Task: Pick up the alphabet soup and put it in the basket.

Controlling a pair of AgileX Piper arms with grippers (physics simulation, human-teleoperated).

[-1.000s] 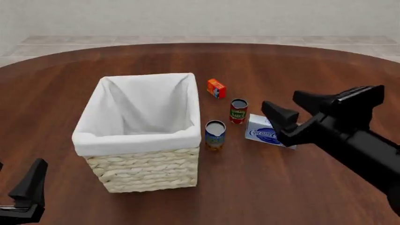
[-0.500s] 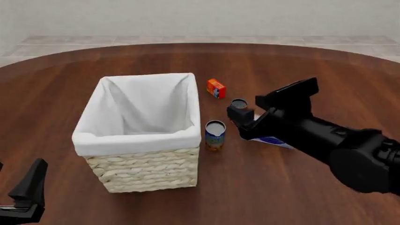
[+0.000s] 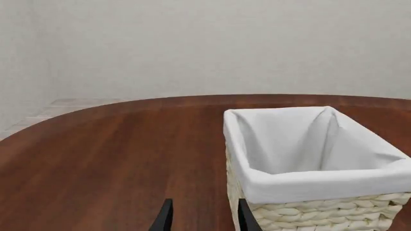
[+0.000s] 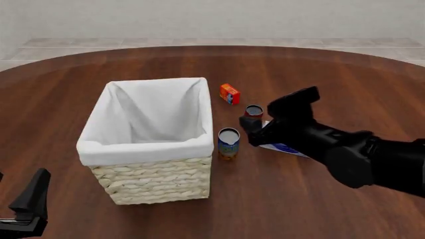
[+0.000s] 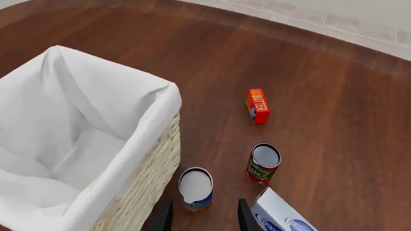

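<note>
The alphabet soup (image 4: 228, 143), a small can with a blue and orange label, stands upright on the table just right of the basket's near right corner. In the right wrist view the alphabet soup (image 5: 196, 189) sits just ahead of the two fingertips. My right gripper (image 4: 272, 115) hovers open above and just right of the can, holding nothing. The basket (image 4: 146, 149) is a big wicker box with a white lining, and the basket (image 3: 308, 185) also shows at the lower right of the left wrist view. My left gripper (image 4: 30, 204) rests open at the near left edge, far from the can.
A red-labelled can (image 4: 253, 110) stands behind the soup, partly covered by my right gripper. An orange butter box (image 4: 229, 93) lies farther back. A white and blue box (image 4: 282, 147) lies under my right arm, right of the cans.
My right arm has swung left and down toward the cans, turning its open fingers over the soup. The left arm and all objects are unmoved.
</note>
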